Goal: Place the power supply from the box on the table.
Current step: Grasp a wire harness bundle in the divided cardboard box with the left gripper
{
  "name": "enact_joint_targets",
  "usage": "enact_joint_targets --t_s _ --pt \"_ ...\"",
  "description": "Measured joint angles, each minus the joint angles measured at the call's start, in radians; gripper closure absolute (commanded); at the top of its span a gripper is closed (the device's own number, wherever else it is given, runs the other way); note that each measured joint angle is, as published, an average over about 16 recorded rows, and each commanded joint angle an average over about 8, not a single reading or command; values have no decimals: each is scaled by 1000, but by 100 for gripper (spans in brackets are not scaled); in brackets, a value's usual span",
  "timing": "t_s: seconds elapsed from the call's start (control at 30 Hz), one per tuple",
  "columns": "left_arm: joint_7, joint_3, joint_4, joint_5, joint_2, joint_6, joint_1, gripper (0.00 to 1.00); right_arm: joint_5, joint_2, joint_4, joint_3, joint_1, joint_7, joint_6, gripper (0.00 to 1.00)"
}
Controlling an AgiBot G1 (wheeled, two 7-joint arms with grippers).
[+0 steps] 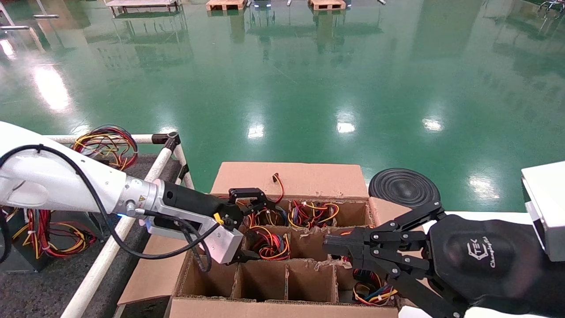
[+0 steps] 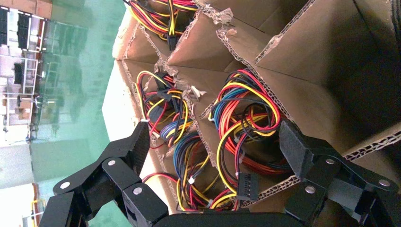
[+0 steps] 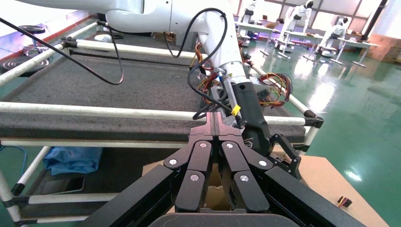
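Now my left gripper (image 1: 245, 223) hangs wide open over a wire-filled cell of the box (image 1: 291, 179). Beside it, my right gripper (image 1: 329, 245) waits above the box, fingers pressed together and holding nothing.

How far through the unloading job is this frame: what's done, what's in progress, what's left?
Done: two wired units already sit on the table, and three of the box's near cells are empty. In progress: the left gripper hovers open over a filled cell, straddling a wire bundle without gripping it. The right gripper is shut and idle above the box. Left: grasp this power supply, lift it and set it on the table.
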Motion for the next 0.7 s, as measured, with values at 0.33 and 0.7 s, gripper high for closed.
enact_joint_targets --t_s 0.33,0.7 --pt "18 12 25 -12 16 1 -1 0 0 0 0 0 0 0 0 100" --pt "48 24 55 -26 37 -11 7 0 0 0 0 0 0 0 0 100"
